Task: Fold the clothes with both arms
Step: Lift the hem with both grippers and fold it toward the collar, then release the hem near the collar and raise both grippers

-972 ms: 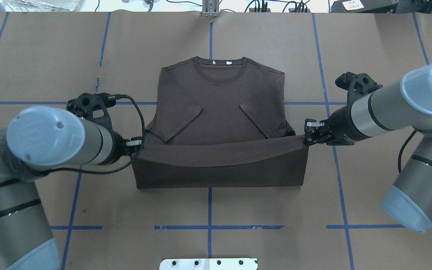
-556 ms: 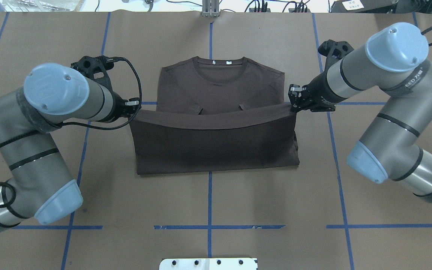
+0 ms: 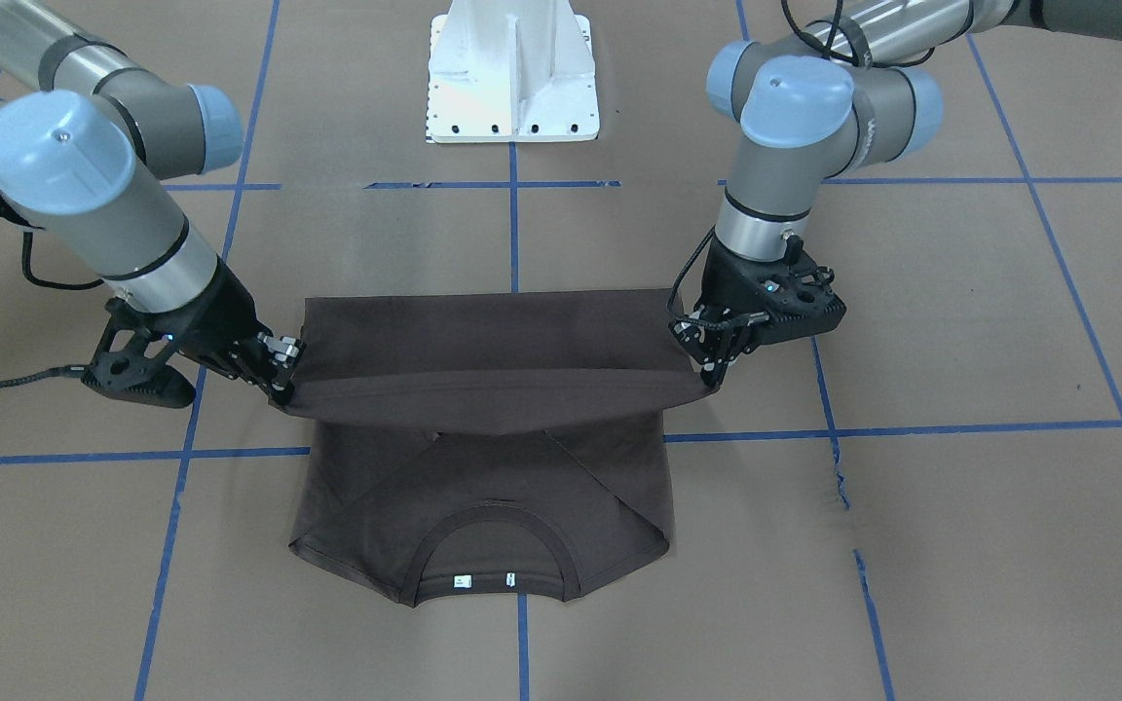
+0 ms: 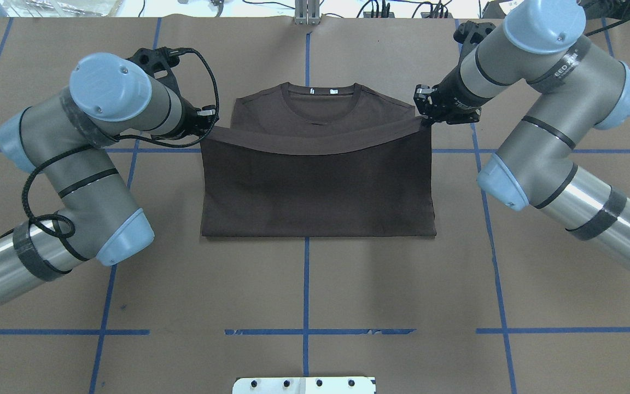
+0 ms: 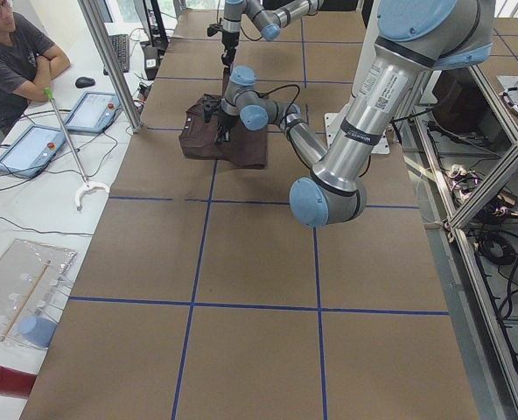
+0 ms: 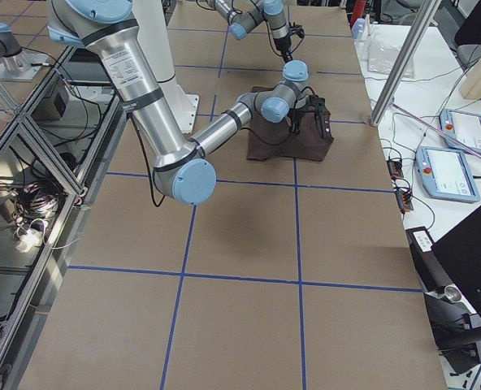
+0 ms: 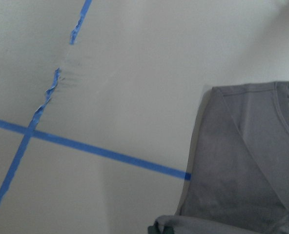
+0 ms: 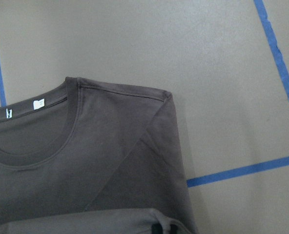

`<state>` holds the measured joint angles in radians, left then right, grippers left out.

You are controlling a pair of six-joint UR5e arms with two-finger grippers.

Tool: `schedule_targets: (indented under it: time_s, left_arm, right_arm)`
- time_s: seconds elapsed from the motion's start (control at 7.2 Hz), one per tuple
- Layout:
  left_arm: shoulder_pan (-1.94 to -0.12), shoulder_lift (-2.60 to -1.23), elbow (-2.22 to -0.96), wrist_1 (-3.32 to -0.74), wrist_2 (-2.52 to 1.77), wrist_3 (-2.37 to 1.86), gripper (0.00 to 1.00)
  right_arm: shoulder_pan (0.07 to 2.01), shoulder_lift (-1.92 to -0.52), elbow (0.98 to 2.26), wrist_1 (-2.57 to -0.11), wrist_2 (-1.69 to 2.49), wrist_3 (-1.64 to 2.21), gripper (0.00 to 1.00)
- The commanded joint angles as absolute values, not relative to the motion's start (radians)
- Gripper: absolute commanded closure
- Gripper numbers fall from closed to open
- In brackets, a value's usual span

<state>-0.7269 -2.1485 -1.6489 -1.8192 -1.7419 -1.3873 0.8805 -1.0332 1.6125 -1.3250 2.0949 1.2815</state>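
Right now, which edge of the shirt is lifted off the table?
The hem: it hangs stretched between the left gripper and right gripper, sagging in the middle. The collar end and the folded edge lie flat.

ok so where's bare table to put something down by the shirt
Widest bare patch: between the shirt and the base plate. A narrower strip runs beyond the collar to the far edge of the table. Crowded at both sides, where the left arm and right arm grip it.
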Motion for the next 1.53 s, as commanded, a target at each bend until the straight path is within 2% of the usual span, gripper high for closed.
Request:
schedule_targets:
  time_s: [0.0,0.28,0.69,1.25,1.39]
  left_arm:
    - [-0.776,-2.230,-1.443,-1.949,-1.743,-1.362,1.00]
    - [-0.813,-2.279,-1.279,-2.066,-1.743,-1.318,1.00]
    - [-0.845,-2.324,-1.233,-2.074,-1.741,-1.276,1.00]
    - [-0.842,-2.367,-1.190,-2.072,-1.741,-1.289,1.00]
    - [-0.841,-2.370,-1.192,-2.072,-1.741,-1.287,0.87]
  right_arm:
    - [0.905,-0.997,1.514,-1.324,2.095,1.235,1.00]
    - [0.926,-0.922,1.383,-1.324,2.095,1.204,1.00]
    - [0.943,-0.809,1.234,-1.322,2.091,1.178,1.00]
    - [0.945,-0.795,1.239,-1.322,2.092,1.177,1.00]
    - [0.945,-0.796,1.247,-1.321,2.094,1.178,1.00]
